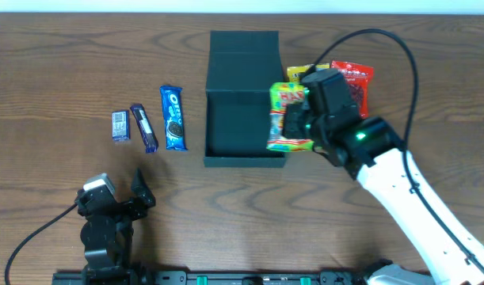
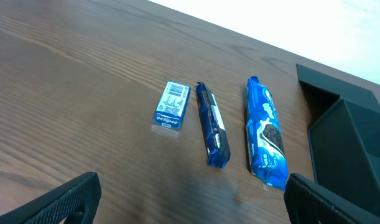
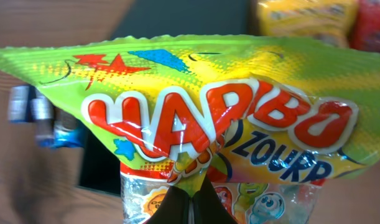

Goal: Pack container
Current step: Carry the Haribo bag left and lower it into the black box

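overhead: dark green container (image 1: pixel 243 99) mid-table, lid flap folded back, open on top. right gripper (image 1: pixel 295 120) pinching haribo bag (image 1: pixel 287 95) at container's right edge. left gripper (image 1: pixel 119 196) spread wide, holding nothing, near table front. oreo pack (image 1: pixel 173 118), dark bar (image 1: pixel 144 127), gum pack (image 1: pixel 120 125) lined up left of container, apart from it.

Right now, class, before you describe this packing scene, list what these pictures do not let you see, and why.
1. Inside of the green box: overhead, the candy bag and right arm cover one side; the rest is dark.
2. Yellow packet and red packet: overhead, partly behind the arm; right wrist, blurred and cut by the top edge.
3. Left pincer: left wrist, only fingertips show, at the bottom edge.
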Controlling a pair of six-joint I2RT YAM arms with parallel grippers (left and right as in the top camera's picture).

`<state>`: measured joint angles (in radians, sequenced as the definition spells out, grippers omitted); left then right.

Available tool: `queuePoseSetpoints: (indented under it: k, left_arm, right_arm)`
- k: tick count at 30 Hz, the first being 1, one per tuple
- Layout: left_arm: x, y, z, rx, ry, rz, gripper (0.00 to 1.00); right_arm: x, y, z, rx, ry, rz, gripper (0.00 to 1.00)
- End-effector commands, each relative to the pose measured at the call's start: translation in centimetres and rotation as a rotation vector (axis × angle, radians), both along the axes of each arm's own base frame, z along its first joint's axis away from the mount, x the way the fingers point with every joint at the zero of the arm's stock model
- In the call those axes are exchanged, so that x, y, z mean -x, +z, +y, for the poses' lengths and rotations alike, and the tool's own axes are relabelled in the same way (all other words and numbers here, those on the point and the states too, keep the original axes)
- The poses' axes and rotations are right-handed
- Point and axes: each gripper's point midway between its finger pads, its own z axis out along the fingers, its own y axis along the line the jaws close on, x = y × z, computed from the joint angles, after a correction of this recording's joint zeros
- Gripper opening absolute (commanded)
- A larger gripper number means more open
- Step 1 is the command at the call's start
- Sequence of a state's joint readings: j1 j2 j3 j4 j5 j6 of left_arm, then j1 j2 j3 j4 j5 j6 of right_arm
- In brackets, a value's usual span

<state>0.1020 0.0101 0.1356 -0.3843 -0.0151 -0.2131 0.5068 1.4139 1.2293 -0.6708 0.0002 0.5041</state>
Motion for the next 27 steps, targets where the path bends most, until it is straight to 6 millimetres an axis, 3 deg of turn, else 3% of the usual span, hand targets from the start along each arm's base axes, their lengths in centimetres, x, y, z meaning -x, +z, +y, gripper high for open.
queuePoseSetpoints:
  k: [1, 5, 9, 14, 21, 22, 24, 27]
  left_arm:
    - [0.1, -0.9, 0.3, -0.003, 0.015, 0.018, 0.95]
    - [0.1, -0.9, 0.3, -0.003, 0.015, 0.018, 0.95]
    - [0.1, -0.9, 0.3, -0.003, 0.015, 0.018, 0.95]
    - [0.1, -0.9, 0.3, -0.003, 0.015, 0.018, 0.95]
    - [0.1, -0.9, 0.3, -0.003, 0.015, 0.018, 0.95]
    - [0.1, -0.9, 0.3, -0.003, 0.015, 0.018, 0.95]
    - [0.1, -0.9, 0.3, -0.003, 0.015, 0.018, 0.95]
    - [0.1, -0.9, 0.3, -0.003, 0.015, 0.018, 0.95]
  right_arm:
    - [-0.6, 0.6, 2.3, -0.032, 0.004, -0.038, 0.01]
    - [-1.5, -1.0, 5.5, -0.043, 0.058, -0.051, 0.01]
    - [-1.8, -5.1, 7.5, -0.004, 0.088, 0.009, 0.01]
    - [-2.2, -8.5, 8.3, 0.023, 0.08, 0.063, 0.01]
    - [-2.2, -9.4, 7.3, 0.036, -0.009, 0.098, 0.02]
    - [-2.1, -9.4, 7.4, 0.033, -0.006, 0.099, 0.27]
    - [-2.0, -9.2, 7.6, 0.021, 0.005, 0.103, 0.98]
    - [-1.6, -7.8, 8.1, -0.019, 0.036, 0.093, 0.99]
